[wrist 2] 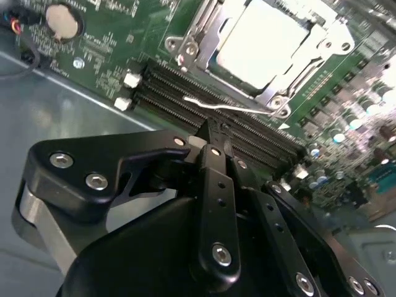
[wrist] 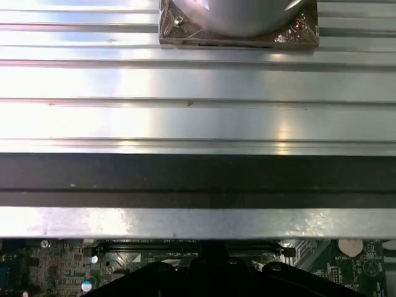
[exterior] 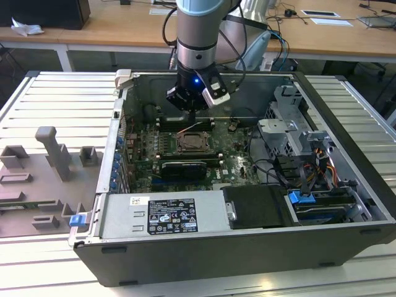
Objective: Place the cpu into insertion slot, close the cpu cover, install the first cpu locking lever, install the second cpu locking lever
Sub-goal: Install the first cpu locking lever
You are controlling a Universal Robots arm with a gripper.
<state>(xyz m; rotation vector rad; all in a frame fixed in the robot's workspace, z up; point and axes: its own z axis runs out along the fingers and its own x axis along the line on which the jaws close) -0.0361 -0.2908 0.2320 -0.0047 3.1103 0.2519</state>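
Second wrist view shows the black gripper (wrist 2: 210, 133) with jaws pinched together, holding nothing, tip poised beside the thin wire locking lever (wrist 2: 229, 108), since the silvery-grey square cpu (wrist 2: 263, 40) already sits under the closed silvery metal cpu cover (wrist 2: 192, 37).

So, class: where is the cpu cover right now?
The cpu cover lies closed over the cpu on the green motherboard in the second wrist view, just beyond the long black memory slots, ahead of the end effector.
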